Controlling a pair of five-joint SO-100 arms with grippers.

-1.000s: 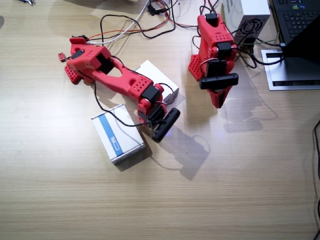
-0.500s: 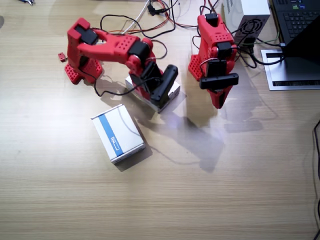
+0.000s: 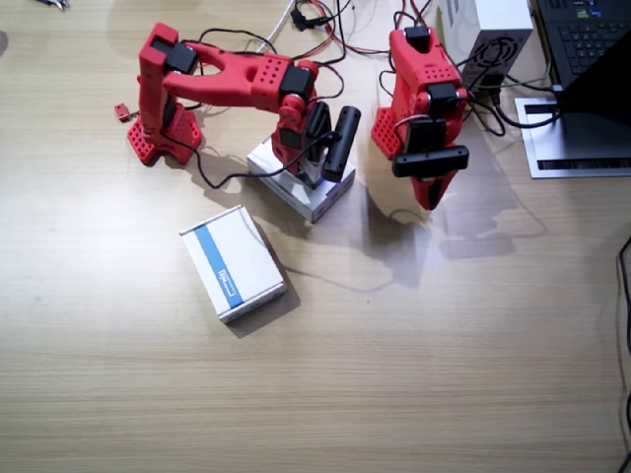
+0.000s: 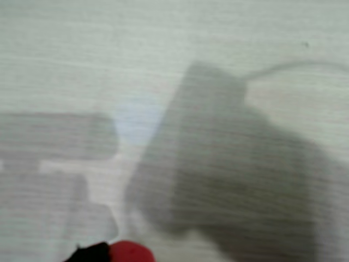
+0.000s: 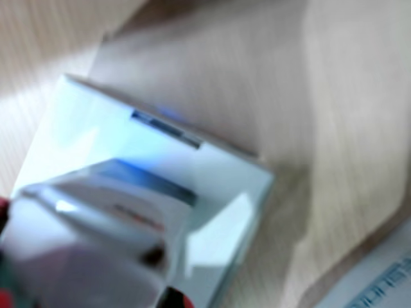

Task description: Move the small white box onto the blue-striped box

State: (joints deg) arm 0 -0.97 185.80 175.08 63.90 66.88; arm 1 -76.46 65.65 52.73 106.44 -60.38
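Wood-grain worktop (image 3: 414, 374), mostly bare along the near edge and across the middle, so that is where the open room is. The far edge is crowded: loose cables (image 3: 286, 44) between the two arm bases, a grey power supply (image 3: 488, 34) and a laptop (image 3: 592, 44) at the far corner beside the left arm.

Right arm (image 3: 227, 79) reaches from its base near the far edge out over the plain white flat box (image 3: 320, 197). Right gripper (image 3: 314, 168) hangs directly above that box, with a black wrist camera (image 3: 341, 138) beside it. In a wrist view the small white box (image 5: 96, 224) sits close to the lens between red jaw parts, above the flat box's top face. It is blurred, with only a trace of red and dark print. Reads as clenched on the small white box; the fixed view does not show the carton clearly.

The blue-striped box (image 3: 234, 261) lies flat toward mid-worktop, nearer the front edge than the flat box and apart from it, with bare wood on every side. Nothing rests on its top. One corner of it shows in a wrist view (image 5: 379, 282).

Left arm (image 3: 424, 89) is folded up over its base. Left gripper (image 3: 432, 197) points down with its jaws together in a single tip, holding nothing. Its wrist view shows only blurred bare wood and shadows.
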